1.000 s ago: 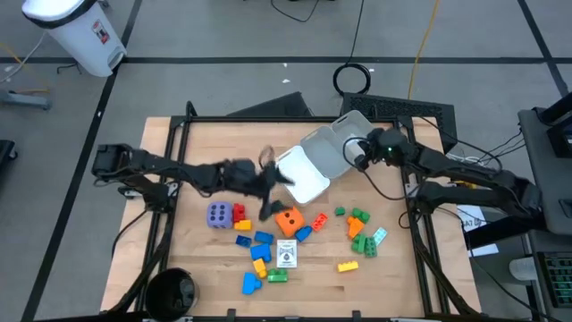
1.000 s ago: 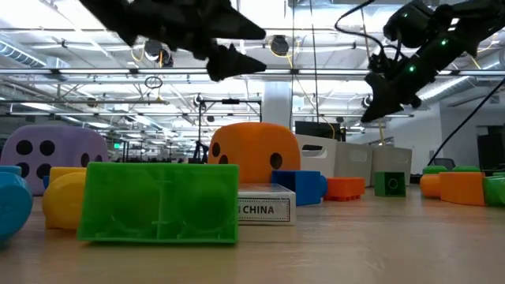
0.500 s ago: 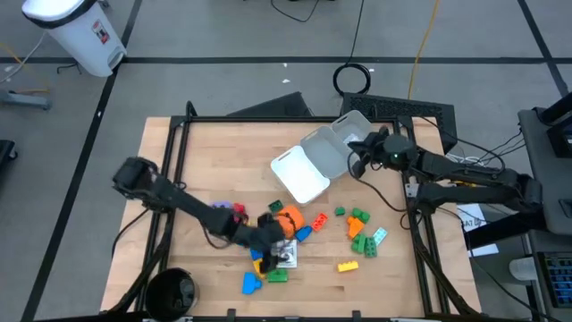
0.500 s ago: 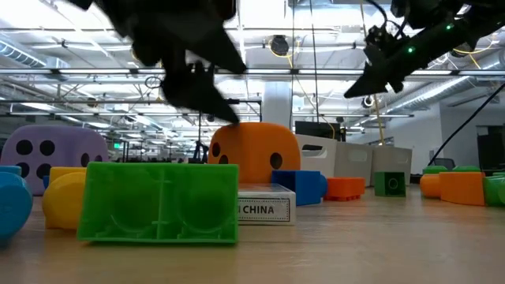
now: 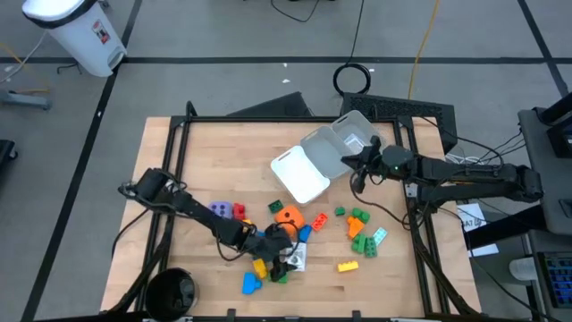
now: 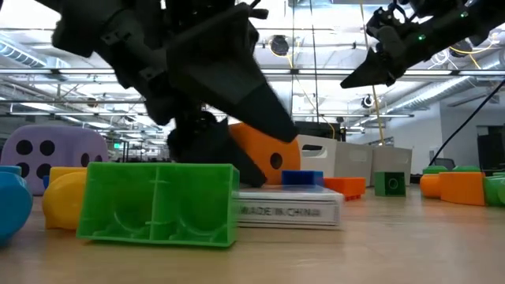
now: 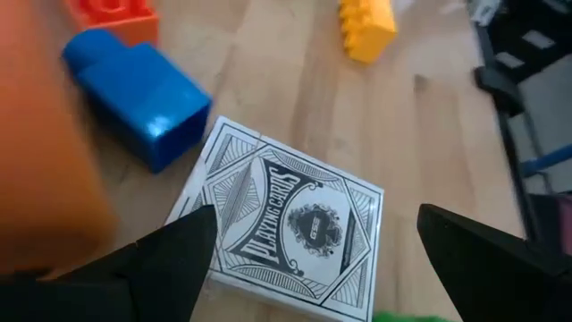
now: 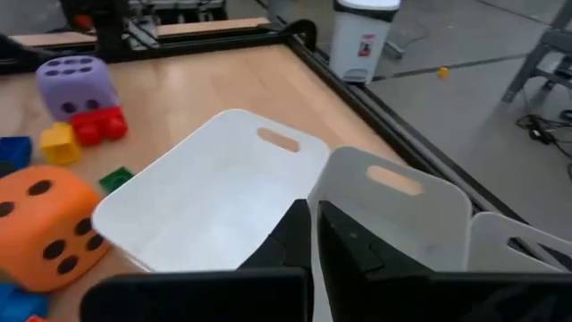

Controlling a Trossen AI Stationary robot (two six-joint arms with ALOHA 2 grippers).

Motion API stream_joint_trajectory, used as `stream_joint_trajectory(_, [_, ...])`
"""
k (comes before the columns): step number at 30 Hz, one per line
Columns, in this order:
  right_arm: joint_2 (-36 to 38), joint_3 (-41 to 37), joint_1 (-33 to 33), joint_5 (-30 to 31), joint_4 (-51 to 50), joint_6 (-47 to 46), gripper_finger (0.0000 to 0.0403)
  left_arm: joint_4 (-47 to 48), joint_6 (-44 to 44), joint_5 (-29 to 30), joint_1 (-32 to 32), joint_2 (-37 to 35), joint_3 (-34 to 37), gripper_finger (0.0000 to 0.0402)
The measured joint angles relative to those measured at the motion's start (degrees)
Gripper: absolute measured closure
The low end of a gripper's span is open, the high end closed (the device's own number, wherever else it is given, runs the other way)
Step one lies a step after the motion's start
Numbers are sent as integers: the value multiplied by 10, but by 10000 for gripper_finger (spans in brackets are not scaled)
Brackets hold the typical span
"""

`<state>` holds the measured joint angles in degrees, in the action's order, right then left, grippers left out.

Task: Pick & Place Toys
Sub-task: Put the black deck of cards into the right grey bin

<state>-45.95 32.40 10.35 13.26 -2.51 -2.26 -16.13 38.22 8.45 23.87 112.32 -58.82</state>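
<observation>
A white playing-card box [image 7: 286,228] lies flat on the wood among the toys, next to a blue brick [image 7: 134,94] and the orange die [image 5: 288,217]. My left gripper [image 5: 286,254] is low over the box and open. Its two fingers [image 7: 170,259] stand on either side of the box's near end. The low view shows the box [image 6: 288,211] behind a green brick [image 6: 158,201], with the gripper's dark body over it. The purple die [image 5: 220,211] sits to the left. My right gripper [image 5: 353,164] is shut and hangs in the air over the trays at the back right. My left gripper slants down over the card box from the table's left. One fingertip [image 7: 192,237] lies at the box's near corner [image 7: 214,215]. I cannot tell whether it touches the box. The box lies flat on the table.
A white tray [image 5: 299,174] and clear trays [image 5: 332,148] lie at the back right, below my right gripper [image 8: 311,234]. Green and orange bricks [image 5: 357,222] and a yellow brick [image 5: 348,265] lie to the right. Blue and green bricks [image 5: 252,283] lie by the near edge.
My left gripper has swung from beside the white tray toward the near edge and down to the card box. It rolled on the way and stayed open. The card box has slid a little to the right on the table. My right gripper has risen a little and turned, still shut.
</observation>
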Motion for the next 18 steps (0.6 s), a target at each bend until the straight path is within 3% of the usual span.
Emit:
stream_joint_trajectory(3, [0,0,-17,0,-7,0,402,29,5,-9,-13,-8,-13,9])
stream_joint_trajectory(11, [0,0,-38,1,-20,3,402,432,75,17,-20,6,-257,9])
stream_joint_trajectory(15, [0,0,-37,2,-24,4,401,503,147,21,-21,40,-334,9])
stream_joint_trajectory(18, [0,0,-37,1,-26,2,402,506,187,18,-21,68,-345,9])
